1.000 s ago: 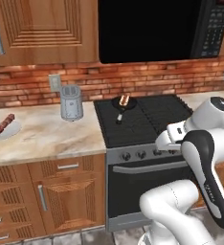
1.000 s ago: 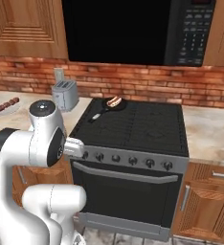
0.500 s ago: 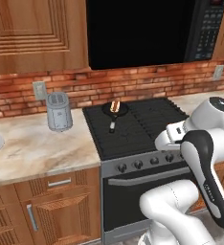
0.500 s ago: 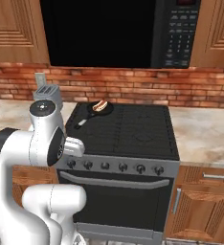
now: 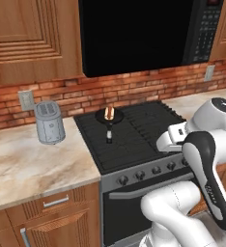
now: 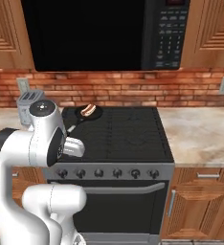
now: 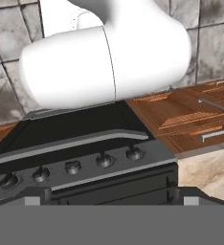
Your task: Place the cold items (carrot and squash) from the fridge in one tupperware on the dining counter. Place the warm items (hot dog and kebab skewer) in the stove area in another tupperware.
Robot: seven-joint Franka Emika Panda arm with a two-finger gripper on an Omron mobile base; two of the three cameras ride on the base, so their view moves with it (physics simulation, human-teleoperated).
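A hot dog lies in a small black pan on the back left burner of the stove. My arm is folded in front of the stove, well short of the pan. In the hand view my gripper points down at the stove's knob row, its dark fingertips wide apart with nothing between them, so it is open. The carrot, squash, kebab skewer and tupperware are out of view.
A grey toaster stands on the marble counter left of the stove. A black microwave hangs above the burners. More counter runs to the right, with wooden drawers below.
The whole picture has shifted: the base has driven, so the stove now sits nearer the middle and larger. The plate at the far left has left the frame. The arm's pose is unchanged.
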